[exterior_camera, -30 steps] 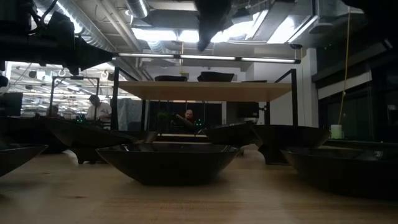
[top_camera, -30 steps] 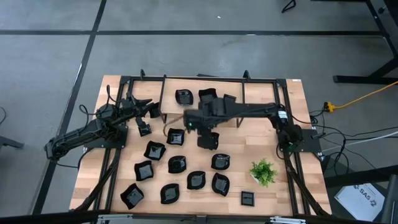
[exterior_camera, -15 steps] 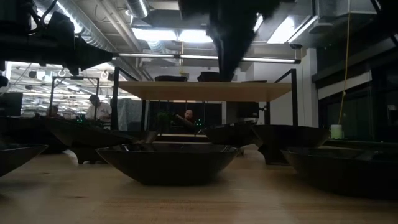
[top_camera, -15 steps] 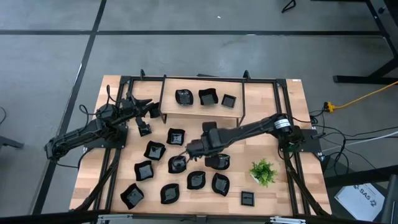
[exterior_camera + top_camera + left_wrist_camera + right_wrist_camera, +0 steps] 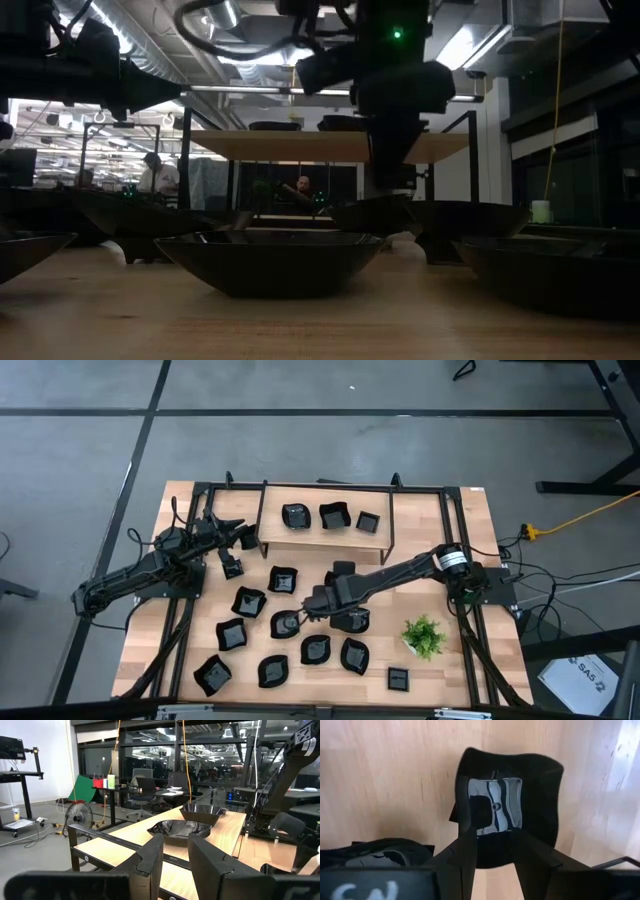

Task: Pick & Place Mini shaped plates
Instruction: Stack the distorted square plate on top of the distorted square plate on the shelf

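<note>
Three mini shaped plates sit on the raised shelf at upper centre; eleven wait on the bench. The right pincer, part-open and empty, straddles one plate mid-frame.

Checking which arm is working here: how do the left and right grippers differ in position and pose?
The right gripper reaches over the middle of the table, pointing down at a black plate. The left gripper waits near the table's left back, pointing level toward the shelf. Both are open and empty.
</note>
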